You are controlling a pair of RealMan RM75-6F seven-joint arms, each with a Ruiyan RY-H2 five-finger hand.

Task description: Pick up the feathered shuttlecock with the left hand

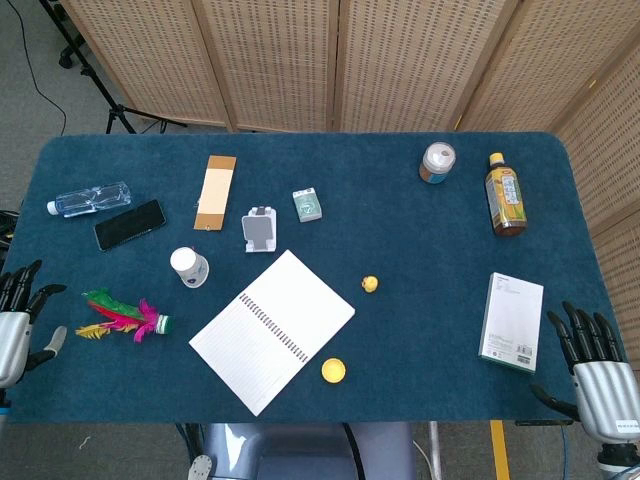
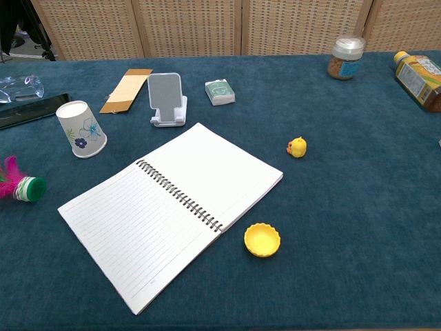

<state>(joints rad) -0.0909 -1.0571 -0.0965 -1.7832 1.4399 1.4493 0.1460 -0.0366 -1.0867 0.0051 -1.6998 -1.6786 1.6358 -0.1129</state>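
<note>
The blue table [image 1: 400, 330] fills both views, but only the head view takes in its whole top, both hands and the far-left things: a clear water bottle [image 1: 90, 199] lying on its side and a dark phone [image 1: 130, 224] beside it, which the chest view cuts to slivers at its left edge. The open spiral notebook [image 1: 272, 330] lies near the middle, with the white box [image 1: 511, 321] well to the right of it in the head view; the chest view does not take in the box.

The left hand [image 1: 18, 318] sits at the table's left edge, partly cut off by the frame, holding nothing with its fingers spread upward. The right hand [image 1: 592, 370] is at the bottom right corner, likewise loose and holding nothing (its lower part runs out of frame).

The feathered shuttlecock [image 1: 125, 317] lies flat on the cloth near the left hand, apart from it, between that hand and the notebook. Its feathers are magenta, green, red and yellow, fanned toward the hand, with the green-capped base pointing right. The chest view shows only that base and a few magenta feathers [image 2: 19, 183]; the paper cup [image 2: 80, 129], which looks tipped there, stands just beyond it.
</note>
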